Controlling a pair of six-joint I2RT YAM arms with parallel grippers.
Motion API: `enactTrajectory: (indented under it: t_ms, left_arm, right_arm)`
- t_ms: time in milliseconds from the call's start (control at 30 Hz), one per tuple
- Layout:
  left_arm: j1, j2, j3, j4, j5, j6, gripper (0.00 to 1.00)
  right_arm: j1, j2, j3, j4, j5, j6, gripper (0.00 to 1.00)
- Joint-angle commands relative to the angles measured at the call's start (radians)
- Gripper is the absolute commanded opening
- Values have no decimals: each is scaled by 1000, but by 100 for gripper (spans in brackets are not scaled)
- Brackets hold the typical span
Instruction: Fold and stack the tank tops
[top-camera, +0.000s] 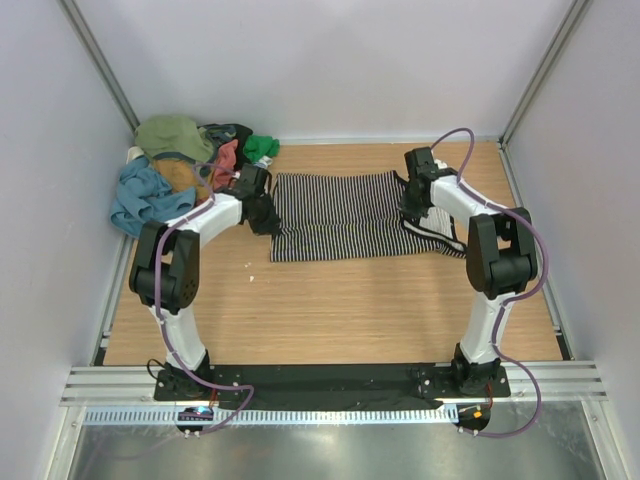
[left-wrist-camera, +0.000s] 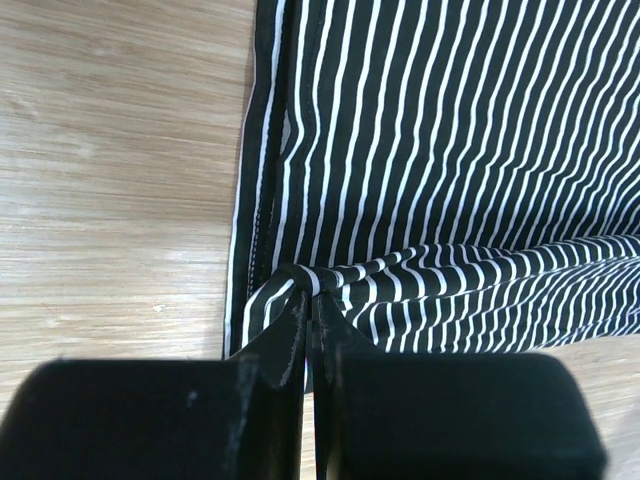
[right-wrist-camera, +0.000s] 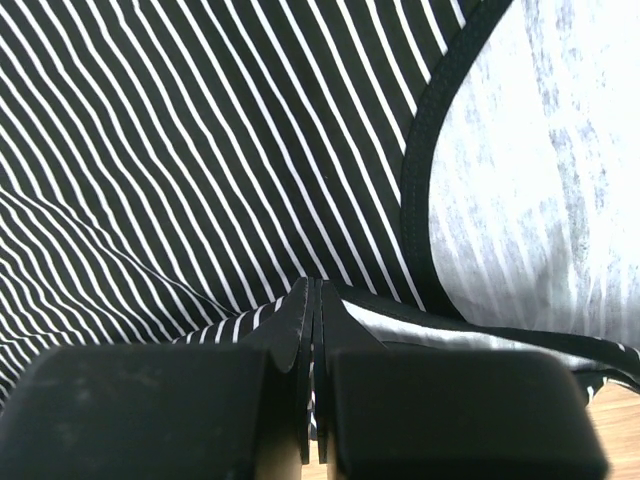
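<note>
The black-and-white striped tank top (top-camera: 340, 215) lies spread across the middle of the wooden table (top-camera: 330, 310). My left gripper (top-camera: 262, 212) is shut on a pinched fold at its left hem (left-wrist-camera: 300, 275). My right gripper (top-camera: 415, 208) is shut on its right end by an armhole (right-wrist-camera: 430, 200); the pale inside of the cloth (right-wrist-camera: 540, 160) shows there. A pile of other tank tops sits at the back left: teal-blue (top-camera: 140, 195), olive (top-camera: 172, 135), coral (top-camera: 224, 160), mustard (top-camera: 180, 175), green (top-camera: 262, 147).
White walls with metal posts enclose the table on three sides. The arm bases stand on a black plate (top-camera: 330, 380) at the near edge. A small white speck (top-camera: 250, 265) lies on the wood left of centre.
</note>
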Motion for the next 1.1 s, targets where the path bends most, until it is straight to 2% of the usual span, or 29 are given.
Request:
enactTrajectory:
  t_ms: [0,367,467,500,533,567,600,700,800,900,1067]
  left_arm:
    - [14,-14,53,-14,18,23,0]
    - [31,27,89,-19,21,22,0]
    - [33,44,107,-20,23,28,3]
    - [34,47,115,-22,23,29,6]
    - [34,50,125,-25,23,32,15]
    - [34,52,130,-29,21,34,24]
    - [34,49,135,-33,20,35,39]
    - [34,3,123,-36,-3,34,53]
    - [31,-83,78,-30,-31,29,56]
    - [7,-172,8,-17,-32,19,56]
    - [-32,-278,-153,15,-26,-11,56]
  right_arm:
    - [-2,-6,52,0,8,1,1]
    - [-4,63,115,-18,24,2,1]
    - [-2,82,136,-32,43,4,7]
    - [-4,84,139,-34,54,7,12]
    - [-2,81,144,-43,70,10,21]
    - [-2,73,139,-43,75,10,35]
    - [-2,54,135,-45,84,10,38]
    - [-4,1,96,-35,124,11,46]
    - [-4,-88,29,-31,146,7,48]
    - [-16,-189,-81,-8,147,14,45]
    - [-138,-351,-330,79,45,62,44]
